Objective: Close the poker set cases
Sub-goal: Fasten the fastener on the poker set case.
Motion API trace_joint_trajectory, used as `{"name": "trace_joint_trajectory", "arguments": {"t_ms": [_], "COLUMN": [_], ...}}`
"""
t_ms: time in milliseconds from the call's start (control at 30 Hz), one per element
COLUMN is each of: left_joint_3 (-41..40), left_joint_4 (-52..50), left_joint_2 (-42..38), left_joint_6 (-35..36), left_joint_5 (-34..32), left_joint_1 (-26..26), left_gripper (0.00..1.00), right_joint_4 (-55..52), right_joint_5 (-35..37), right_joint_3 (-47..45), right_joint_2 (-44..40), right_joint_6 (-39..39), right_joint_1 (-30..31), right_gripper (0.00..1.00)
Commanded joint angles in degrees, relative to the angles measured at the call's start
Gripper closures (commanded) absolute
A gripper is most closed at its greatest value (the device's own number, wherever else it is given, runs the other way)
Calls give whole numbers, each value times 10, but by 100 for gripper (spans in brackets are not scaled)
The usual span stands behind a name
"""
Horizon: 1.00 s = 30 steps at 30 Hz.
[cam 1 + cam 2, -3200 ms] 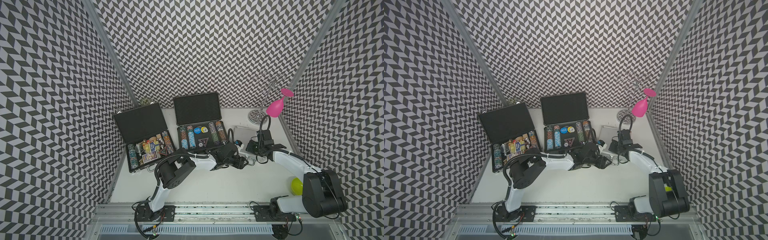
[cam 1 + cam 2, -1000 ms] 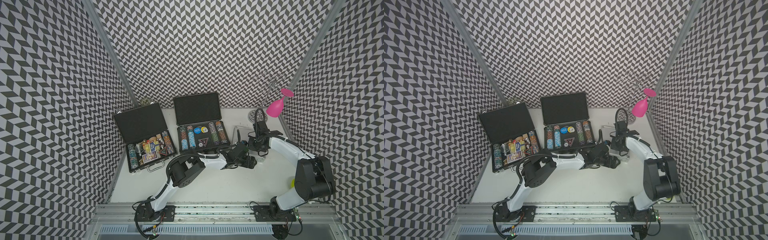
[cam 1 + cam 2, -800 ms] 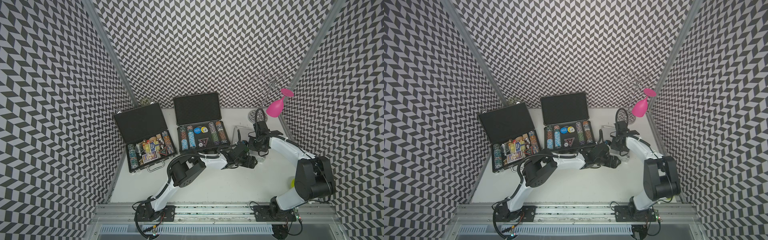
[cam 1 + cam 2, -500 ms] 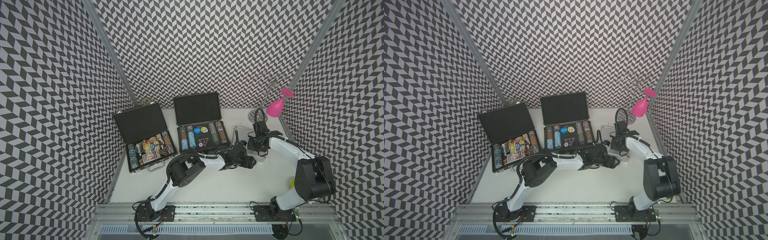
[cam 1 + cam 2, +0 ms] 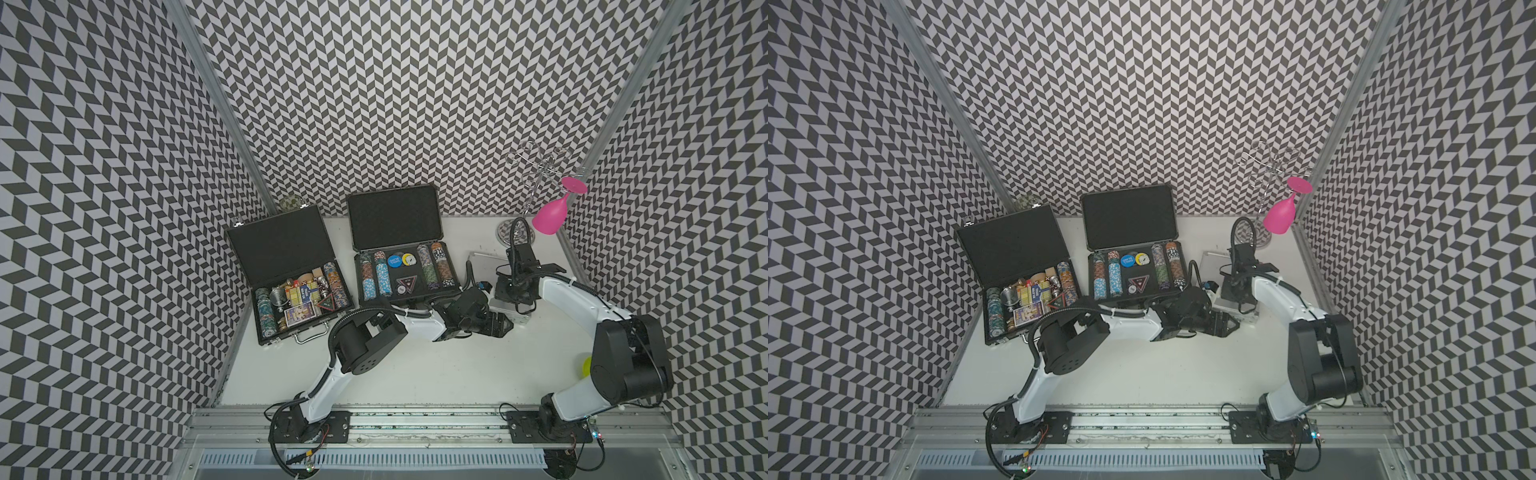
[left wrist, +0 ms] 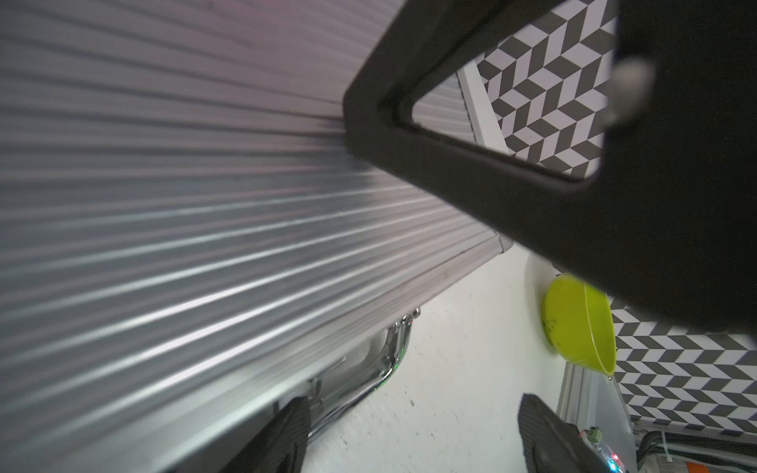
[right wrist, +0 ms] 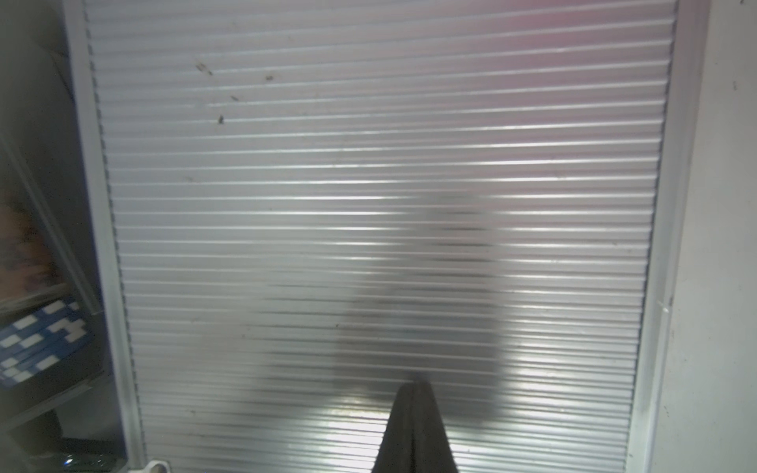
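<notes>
Three poker set cases show in both top views. The flat black case [image 5: 286, 253] and the ribbed dark grey case [image 5: 395, 216] stand open with chips inside. The silver case [image 5: 484, 262] [image 5: 1212, 259] has its ribbed lid [image 7: 368, 164] down. My right gripper [image 7: 413, 393] [image 5: 509, 291] is shut, its tip resting on that lid. My left gripper [image 6: 413, 434] [image 5: 505, 324] is open at the silver case's front, one finger [image 6: 286, 430] against the front wall beside the chrome handle [image 6: 385, 368]. The front latches are hidden.
A lime bowl [image 6: 577, 323] [image 5: 587, 365] sits at the table's right edge behind the right arm. A wire glass rack [image 5: 536, 166] holding a pink glass [image 5: 550, 214] stands at the back right corner. Patterned walls close in three sides.
Since three seconds ago the right arm has swung back over the silver case and the left gripper slid right along its front. Over the last second both barely moved.
</notes>
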Motion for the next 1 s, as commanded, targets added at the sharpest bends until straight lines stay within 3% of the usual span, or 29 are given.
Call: {"name": "trace_joint_trajectory", "arguments": {"t_ms": [0,467,700,867,967], "left_joint_3": [14,-73,-62,-68,-75], "left_joint_4": [-3,-78,-81,-85,-50], "left_joint_2": [2,-124,-86,-77,-64], "left_joint_6": [-9,30,43,40,42], "left_joint_5": [7,-129,-78,-90,-63], "left_joint_1": [-3,-1,11,12,15], "left_gripper": [17,21,18,14,14], "right_joint_4": [-39,-41,-36,-35,-35], "right_joint_5": [-14,-15,-25,-26,-26], "right_joint_3": [-30,-22,-19,-16,-14], "right_joint_2": [19,22,26,27,29], "right_joint_6": [2,0,2,2,1], "right_joint_1": [5,5,5,5,5], "right_gripper": [100,100,100,100,100]}}
